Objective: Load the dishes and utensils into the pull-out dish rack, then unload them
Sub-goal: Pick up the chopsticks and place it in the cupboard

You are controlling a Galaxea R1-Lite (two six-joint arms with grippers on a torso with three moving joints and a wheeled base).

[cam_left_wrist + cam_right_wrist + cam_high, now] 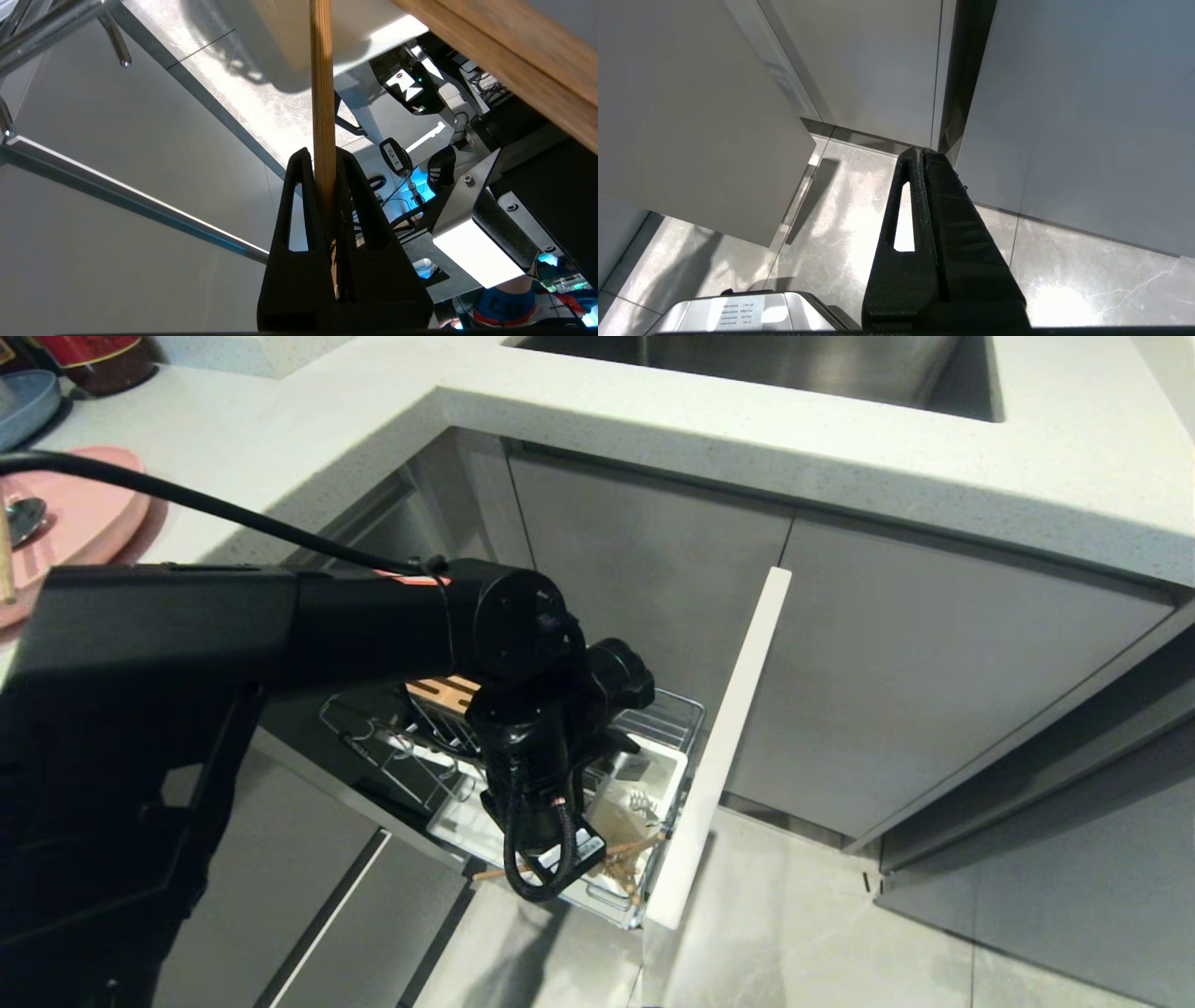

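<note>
Indoors | white speckled countertop (840, 439) | grey cabinets (896, 672) | marble-look floor (803, 933)

A speckled white countertop (653, 420) is wrapping around a steel sink (756, 364) above flat grey cabinet fronts (896, 681). Pale marbled floor tiles (803, 943) are catching the light below. At the counter's far left, a dark red container (98, 359) is standing near a blue-grey plate (23, 406).

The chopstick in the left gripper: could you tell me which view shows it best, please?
The left wrist view: the chopstick stands clamped between the left gripper fingers. The head view hides the grip behind the arm; the right wrist view lacks it.
</note>
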